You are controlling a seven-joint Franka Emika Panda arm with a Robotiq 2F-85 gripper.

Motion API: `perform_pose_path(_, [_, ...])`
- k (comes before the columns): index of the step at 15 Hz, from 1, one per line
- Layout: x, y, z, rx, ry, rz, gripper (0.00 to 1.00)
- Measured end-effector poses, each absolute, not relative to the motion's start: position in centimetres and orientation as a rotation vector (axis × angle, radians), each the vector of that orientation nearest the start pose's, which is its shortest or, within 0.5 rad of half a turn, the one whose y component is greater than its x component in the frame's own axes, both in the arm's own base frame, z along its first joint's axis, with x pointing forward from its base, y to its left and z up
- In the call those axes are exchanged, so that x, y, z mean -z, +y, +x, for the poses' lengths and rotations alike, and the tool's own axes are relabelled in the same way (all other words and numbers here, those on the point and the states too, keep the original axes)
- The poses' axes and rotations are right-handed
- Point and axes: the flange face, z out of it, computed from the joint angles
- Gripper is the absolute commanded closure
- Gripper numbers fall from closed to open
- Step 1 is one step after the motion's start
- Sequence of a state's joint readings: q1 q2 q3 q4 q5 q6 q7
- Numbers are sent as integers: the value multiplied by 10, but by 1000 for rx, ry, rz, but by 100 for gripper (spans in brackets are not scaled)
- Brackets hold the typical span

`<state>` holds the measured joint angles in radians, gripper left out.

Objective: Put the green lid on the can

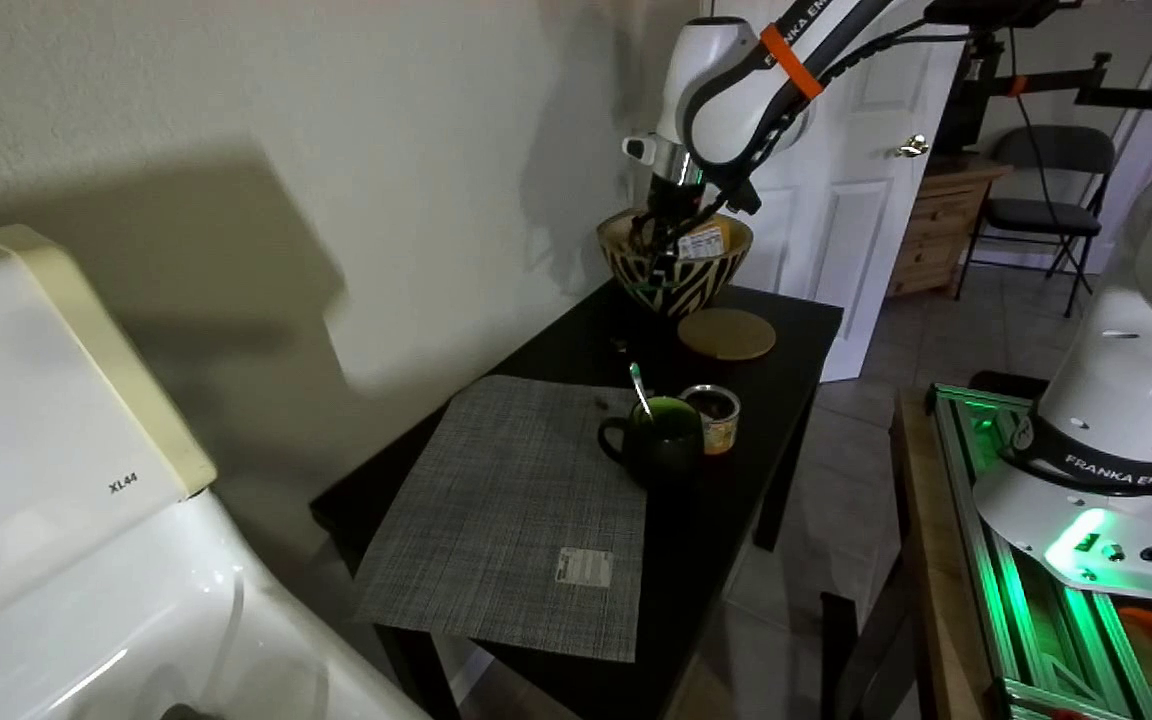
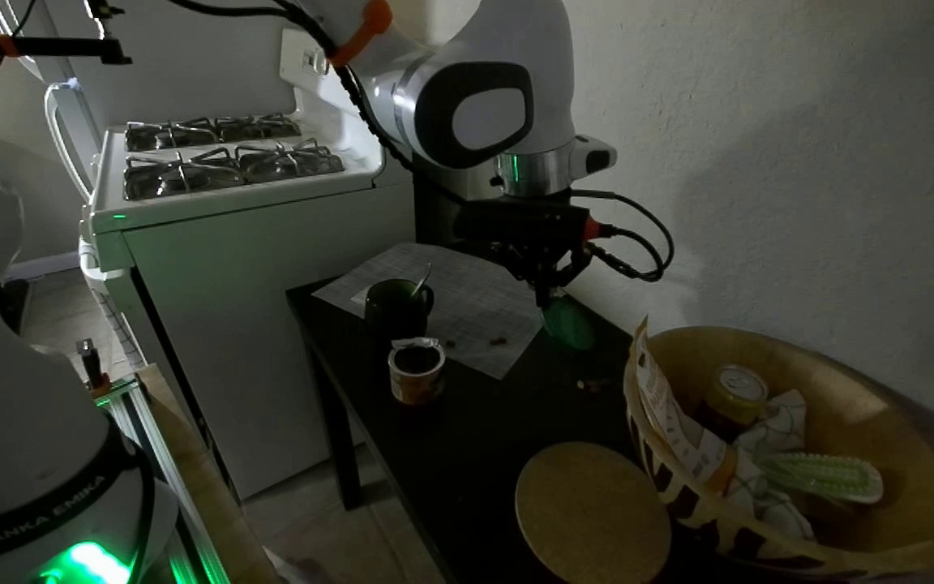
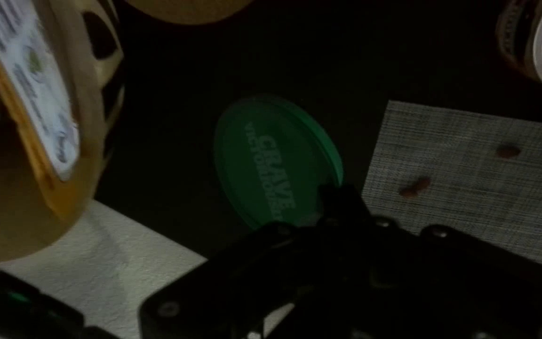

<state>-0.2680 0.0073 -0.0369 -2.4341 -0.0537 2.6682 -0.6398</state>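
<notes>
The green lid (image 3: 275, 160) is round with pale lettering; in an exterior view the lid (image 2: 568, 323) hangs tilted below the gripper. My gripper (image 3: 334, 193) is shut on the lid's edge; its fingertips also show in both exterior views, dark and small (image 1: 663, 268) (image 2: 546, 296). The lid is off the table, between the basket and the placemat. The open can (image 2: 417, 373) stands upright on the black table with dark contents and a peeled foil flap. The can also shows beside the mug (image 1: 719, 430) and at the wrist view's upper right corner (image 3: 520, 37).
A dark mug (image 1: 661, 450) with a spoon stands right beside the can. A woven basket (image 2: 759, 345) with several items stands at the table's end near a round tan board (image 2: 593, 511). A grey placemat (image 1: 516, 500) bears small brown bits. The wall (image 1: 416, 200) runs along the table.
</notes>
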Motion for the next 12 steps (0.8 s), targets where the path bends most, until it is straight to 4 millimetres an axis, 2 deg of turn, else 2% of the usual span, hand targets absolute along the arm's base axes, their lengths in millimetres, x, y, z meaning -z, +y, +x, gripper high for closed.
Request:
perform_pose_path(1, [-326, -156, 478, 313, -612, -3201, 94])
perform_pose_path(2, [-327, -156, 477, 314, -612, -3201, 99])
perform_pose_path(7, [-322, -147, 474, 287, -697, -3204, 99])
perform_pose_path(9, [-315, -140, 460, 271, -782, -3212, 99])
perform_pose_path(12, [-309, -131, 420, 249, -866, -3230, 99])
